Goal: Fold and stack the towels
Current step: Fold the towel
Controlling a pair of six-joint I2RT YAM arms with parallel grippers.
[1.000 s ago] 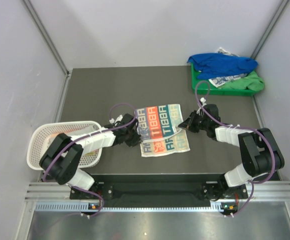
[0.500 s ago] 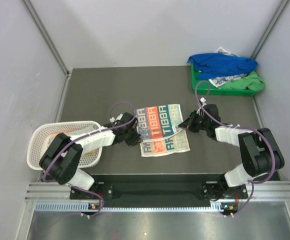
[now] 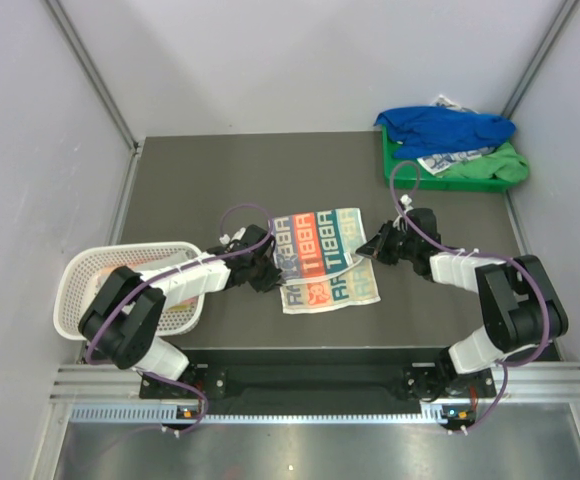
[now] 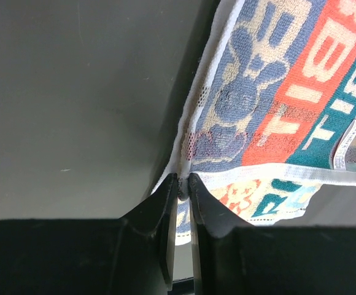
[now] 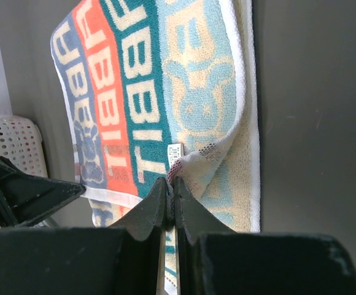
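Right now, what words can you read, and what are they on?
"BBIT": big letters on the striped towel, on its orange and teal stripes; likely part of "RABBIT".
Small white tag on that towel: too small to read.
Print on the white cloth in the green tray: too blurred to read.

Your lettered terry towel (image 5: 135,92) is soft, looped cloth, matt, with a flat white hem that turns to open mesh at the corners. The left pincer (image 4: 183,179) and right pincer (image 5: 170,182) look like smooth, matt black plastic. The tabletop (image 4: 73,92) is dark and matt, faintly scuffed. The basket (image 3: 70,275) is white plastic lattice; the tray (image 3: 440,184), green plastic.
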